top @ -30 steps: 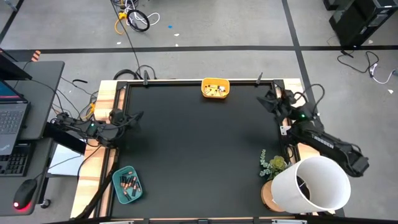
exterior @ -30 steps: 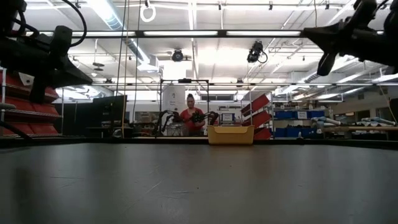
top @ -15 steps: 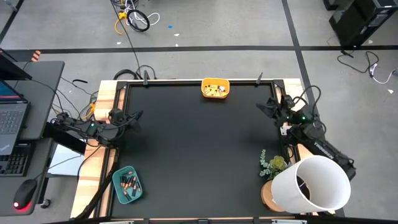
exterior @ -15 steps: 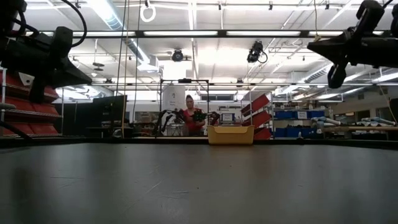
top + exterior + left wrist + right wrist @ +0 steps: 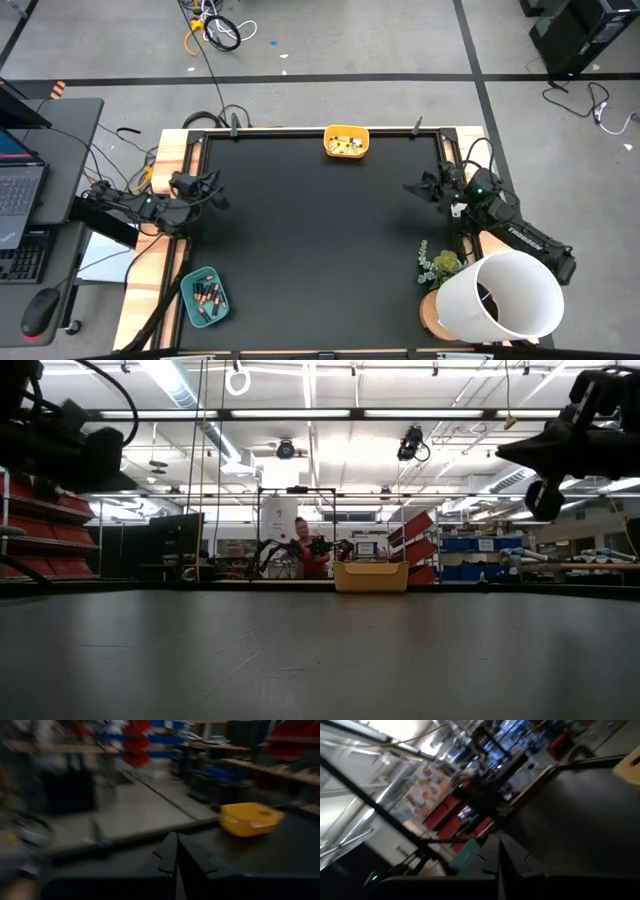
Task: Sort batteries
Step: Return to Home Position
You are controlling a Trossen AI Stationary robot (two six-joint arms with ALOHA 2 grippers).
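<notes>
Batteries [image 5: 347, 147] fill the yellow bin [image 5: 328, 140] at the bench's [image 5: 320, 250] far edge in the high view, and more lie in the green bin [image 5: 187, 292] off its near left corner; no loose ones show. The left gripper [image 5: 212, 192] hangs at the left edge. The right gripper [image 5: 412, 187] hangs at the right edge, near a plant [image 5: 440, 264]. The low view shows only the yellow bin [image 5: 371, 576], with a person [image 5: 303, 548] far behind. Only the wrist views settle the grip: the left fingers [image 5: 167, 857] are clenched on nothing, and so are the right fingers [image 5: 490, 852]. A wide swing home by the right arm could clip the plant.
</notes>
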